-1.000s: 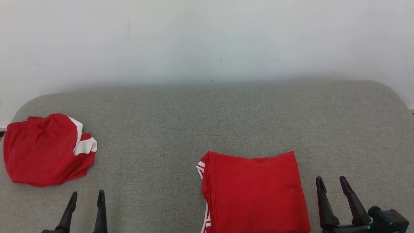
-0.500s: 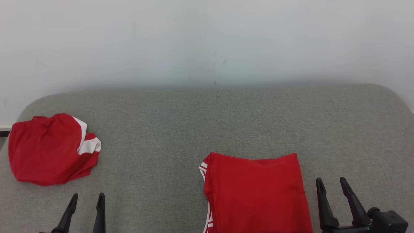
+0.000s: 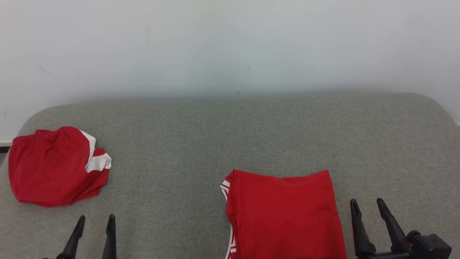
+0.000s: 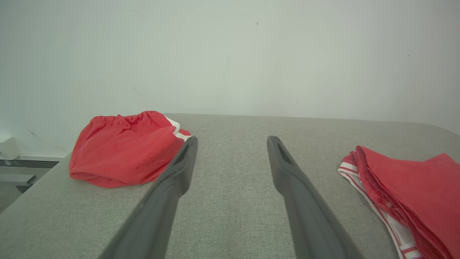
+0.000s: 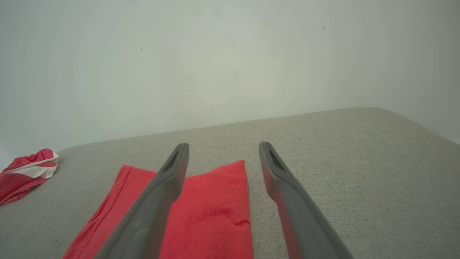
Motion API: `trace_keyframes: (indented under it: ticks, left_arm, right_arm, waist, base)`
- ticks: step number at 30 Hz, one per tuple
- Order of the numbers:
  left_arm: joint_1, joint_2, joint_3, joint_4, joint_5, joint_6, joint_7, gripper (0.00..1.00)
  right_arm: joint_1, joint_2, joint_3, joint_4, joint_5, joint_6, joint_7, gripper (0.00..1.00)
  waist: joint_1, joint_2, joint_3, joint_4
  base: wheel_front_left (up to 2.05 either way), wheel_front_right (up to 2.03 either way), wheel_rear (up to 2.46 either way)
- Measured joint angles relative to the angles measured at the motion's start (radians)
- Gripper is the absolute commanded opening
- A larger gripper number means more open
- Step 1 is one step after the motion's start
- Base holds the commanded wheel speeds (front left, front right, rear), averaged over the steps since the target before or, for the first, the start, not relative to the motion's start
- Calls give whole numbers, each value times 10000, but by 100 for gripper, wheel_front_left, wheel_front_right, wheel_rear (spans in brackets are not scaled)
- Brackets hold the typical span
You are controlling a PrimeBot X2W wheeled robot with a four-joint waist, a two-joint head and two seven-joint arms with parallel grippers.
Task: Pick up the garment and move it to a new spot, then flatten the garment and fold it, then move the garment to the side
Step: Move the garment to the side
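Left gripper (image 3: pixel 97 216) and right gripper (image 3: pixel 367 200) are both spread apart, nothing held. The folded garment (image 3: pixel 284 212) is laid just beside the right one, the crumpled garment (image 3: pixel 50 165) far left. For shifting the folded one aside, all layers should probably be pinched together, tbh.

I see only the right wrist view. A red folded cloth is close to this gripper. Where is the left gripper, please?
Observer: The left gripper is open and sits short of the crumpled garment, not touching it.
Operator: Does the folded one have any white on it?
Observer: Yes. In the head view, the folded garment has white striped trim along its left edge.
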Motion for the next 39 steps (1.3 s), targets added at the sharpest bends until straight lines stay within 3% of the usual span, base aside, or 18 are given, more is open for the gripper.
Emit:
trace_keyframes:
  ticks: [10, 18, 26, 39]
  left_arm:
    - [2, 17, -52, 50, -61, 96, 0, 100]
    - [-48, -23, -115, 75, -59, 249, 0, 100]
    - [-314, -167, -345, 228, -38, 249, -12, 100]
    - [-981, -261, -445, 499, 4, 159, -42, 100]
  right_arm:
    - [-78, -61, 119, 6, -10, 0, 82, 100]
    - [-1227, -368, 86, 477, 13, 0, 838, 100]
    - [-2232, -834, 199, 1885, 4, 0, 1758, 100]
    - [-3208, -779, 675, 5003, 176, 0, 1348, 100]
  waist:
    - [0, 0, -19, 31]
    - [1, 0, 86, 92]
    - [0, 0, 269, 375]
    - [1, 1, 927, 730]
  base:
    - [0, 0, 0]
    - [0, 0, 0]
    - [0, 0, 0]
    - [0, 0, 0]
